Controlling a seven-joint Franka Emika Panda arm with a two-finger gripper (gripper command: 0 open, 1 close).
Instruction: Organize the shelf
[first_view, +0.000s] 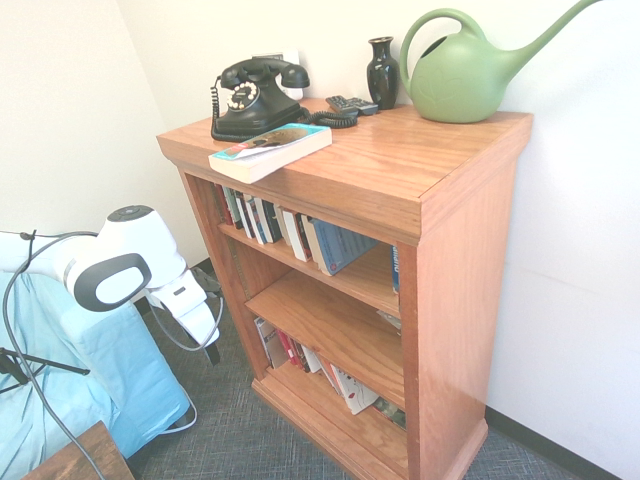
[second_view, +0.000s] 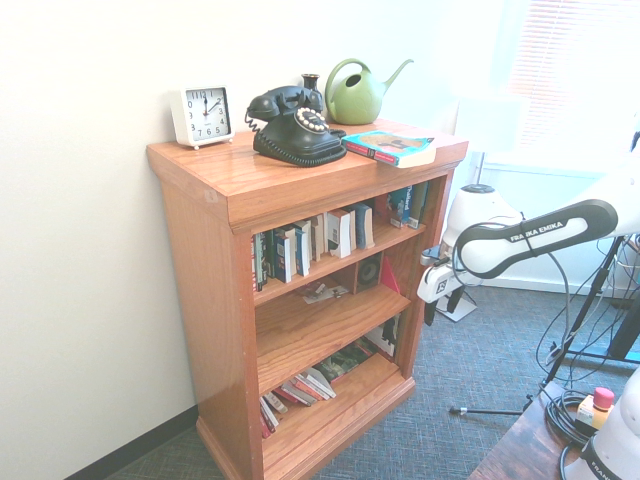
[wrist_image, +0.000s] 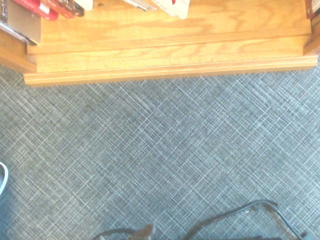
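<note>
The shelf (first_view: 400, 190) fills the middle of both exterior views: reddish-brown wood with clear grain, a thick overhanging top, solid side panels and a stepped base. It stands against a pale wall on grey carpet (wrist_image: 160, 160) with a crosshatch weave.

On its top a glossy paperback (first_view: 270, 150) lies flat near the front edge, one corner just past it. Behind it sits a black rotary phone (first_view: 255, 97) with a coiled cord, then a small dark remote (first_view: 352, 104), a shiny black vase (first_view: 382, 72) and a green plastic watering can (first_view: 465, 70) with a long spout. The second exterior view adds a square white clock (second_view: 202, 115) at the upper left of the frame; in the first exterior view the phone nearly hides it.

The top inner shelf carries a row of books (first_view: 290, 228), some upright and some leaning. The middle shelf looks bare in the first exterior view, but the second shows a few flat papers (second_view: 326, 293) on it. On the bottom shelf more books (second_view: 300, 388) lie slumped nearly flat.

My gripper (first_view: 208, 350) hangs at lower left in the first exterior view, beside the shelf's front, pointing down at the carpet, fingers apart and holding nothing. The wrist view shows the base moulding, book ends, carpet weave and black cables.
</note>
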